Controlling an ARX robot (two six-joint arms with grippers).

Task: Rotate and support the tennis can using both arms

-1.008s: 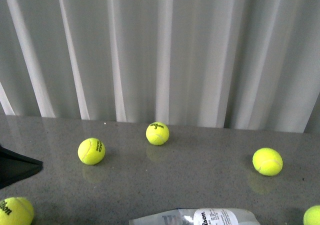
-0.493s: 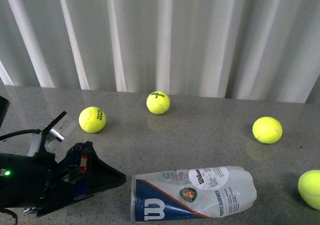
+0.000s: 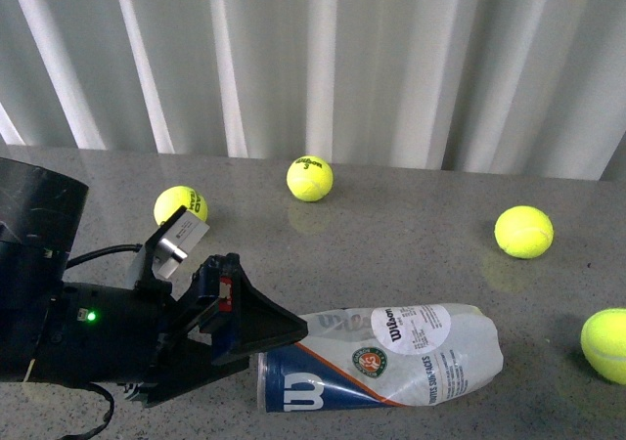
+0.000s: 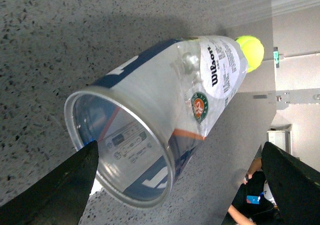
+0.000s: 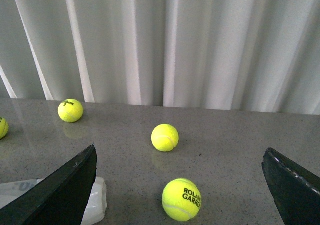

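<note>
The tennis can [image 3: 391, 354] lies on its side on the grey table [image 3: 411, 264], clear with a blue-white-orange Wilson label. Its open silver-rimmed end points left. My left gripper [image 3: 266, 347] is open right at that open end, its upper finger over the rim. In the left wrist view the can [image 4: 165, 100] runs away from the camera. Its rim [image 4: 75, 105] sits beside one finger [image 4: 70, 185] of the left gripper [image 4: 180, 150]. My right gripper [image 5: 180, 170] is open and empty, and the can's far end [image 5: 96, 200] shows by one finger [image 5: 65, 190]. The right arm is out of the front view.
Several yellow-green tennis balls lie loose: one behind the left arm [image 3: 180, 205], one at the back [image 3: 309, 178], one at the right [image 3: 523, 232], one at the right edge [image 3: 606, 345]. Two balls [image 5: 165, 137] [image 5: 181, 200] lie between the right fingers. A white curtain [image 3: 342, 59] hangs behind.
The front view has tilted down, bringing the whole can into frame. My left arm has moved in from the left, right up to the can's open end.
</note>
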